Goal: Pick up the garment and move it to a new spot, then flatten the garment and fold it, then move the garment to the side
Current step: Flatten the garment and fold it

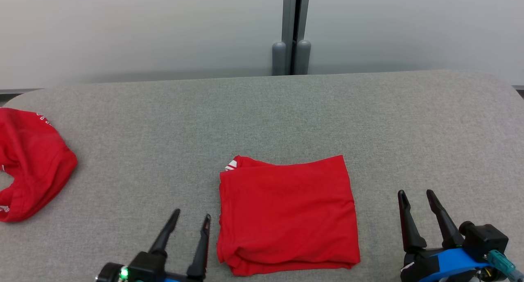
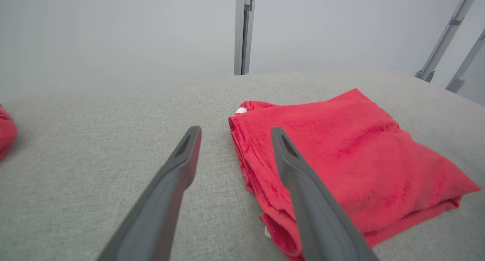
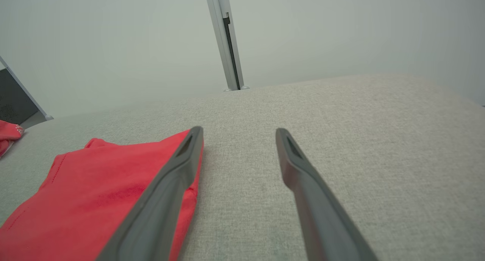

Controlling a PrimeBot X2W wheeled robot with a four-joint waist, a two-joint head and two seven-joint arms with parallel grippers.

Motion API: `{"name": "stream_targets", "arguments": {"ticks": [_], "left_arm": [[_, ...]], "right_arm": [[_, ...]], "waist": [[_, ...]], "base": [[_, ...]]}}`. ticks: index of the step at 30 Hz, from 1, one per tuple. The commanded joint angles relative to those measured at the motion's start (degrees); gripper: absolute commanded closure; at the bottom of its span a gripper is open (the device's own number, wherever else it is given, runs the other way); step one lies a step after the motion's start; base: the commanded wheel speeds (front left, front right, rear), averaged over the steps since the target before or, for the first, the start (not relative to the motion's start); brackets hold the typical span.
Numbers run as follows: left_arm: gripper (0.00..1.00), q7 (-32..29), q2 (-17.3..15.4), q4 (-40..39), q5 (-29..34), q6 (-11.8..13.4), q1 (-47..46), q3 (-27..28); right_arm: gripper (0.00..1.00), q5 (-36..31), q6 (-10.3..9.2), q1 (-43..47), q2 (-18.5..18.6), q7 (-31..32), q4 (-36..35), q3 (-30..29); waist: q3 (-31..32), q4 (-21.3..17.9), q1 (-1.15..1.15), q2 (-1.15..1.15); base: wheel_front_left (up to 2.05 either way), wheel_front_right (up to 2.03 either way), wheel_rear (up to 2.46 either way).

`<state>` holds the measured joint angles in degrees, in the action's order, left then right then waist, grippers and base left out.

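Observation:
The garment (image 1: pixel 286 212) is red and lies folded into a squarish stack near the front middle of the grey table (image 1: pixel 262 114), with a bit of white print at its far left corner. My left gripper (image 1: pixel 192 214) stands open just left of the stack, with nothing between its fingers. In the left wrist view the garment (image 2: pixel 352 158) lies to the right of the left gripper (image 2: pixel 235 130), partly behind one finger. My right gripper (image 1: pixel 415 194) stands open and empty to the right of the stack. The right wrist view has the garment (image 3: pixel 94 193) left of the right gripper (image 3: pixel 238 130).
A second red garment (image 1: pixel 28 163) lies crumpled at the table's left edge, also seen as a red garment (image 2: pixel 5 132) at the far left of the left wrist view. A grey post (image 1: pixel 291 32) stands against the pale wall behind the table.

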<state>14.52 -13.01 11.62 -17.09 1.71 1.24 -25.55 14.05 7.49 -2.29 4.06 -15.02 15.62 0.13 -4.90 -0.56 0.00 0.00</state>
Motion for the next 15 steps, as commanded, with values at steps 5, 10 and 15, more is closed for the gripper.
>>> {"name": "stream_targets", "arguments": {"ticks": [5,10,15], "left_arm": [[0.0,0.67,-0.23,-6.36,1.18,2.48,0.12,6.56],[0.0,0.71,0.58,-10.04,3.06,4.48,1.34,13.59],[0.0,0.72,1.87,-10.73,5.53,5.37,3.01,19.17]], "right_arm": [[0.0,0.31,0.01,-0.1,0.1,-0.2,-0.81,-0.11],[0.0,0.01,0.01,-0.03,0.3,-0.2,-1.21,-0.2],[0.0,-0.43,0.01,0.27,0.17,-0.2,-1.97,-0.5]], "waist": [[0.07,0.16,0.0,0.0],[0.29,0.01,0.0,0.0],[0.64,-0.29,0.0,0.0]], "base": [[0.0,0.0,0.0],[0.0,0.0,0.0],[0.0,0.0,0.0]]}}
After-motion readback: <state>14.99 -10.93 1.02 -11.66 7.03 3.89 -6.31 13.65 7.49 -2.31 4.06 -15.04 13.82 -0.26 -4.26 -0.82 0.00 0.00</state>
